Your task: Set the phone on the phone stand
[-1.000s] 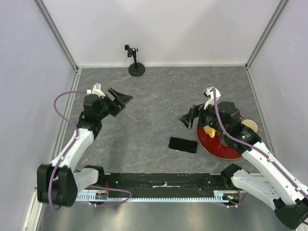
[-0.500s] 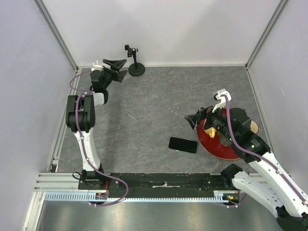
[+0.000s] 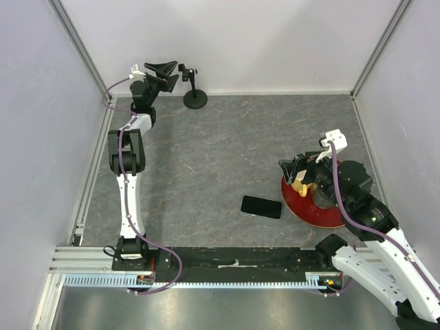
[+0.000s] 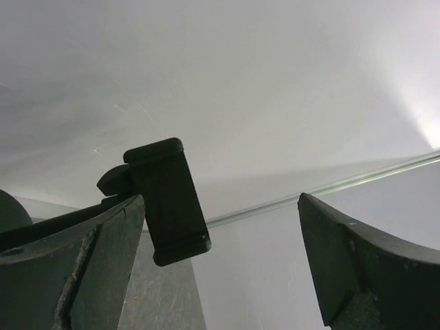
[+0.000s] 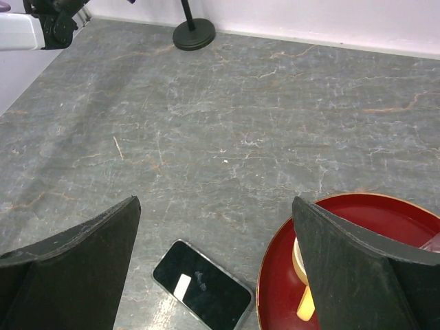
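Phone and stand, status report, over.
Left claw open beside phone stand clamp. Right claw open over red plate edge. Phone flat on table. Nothing between phone and stand.

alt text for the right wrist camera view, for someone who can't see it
A black phone lies flat, screen up, on a grey table, framed by the open right gripper. A red plate sits beside it; the phone stand is at the far wall, its top cut off.
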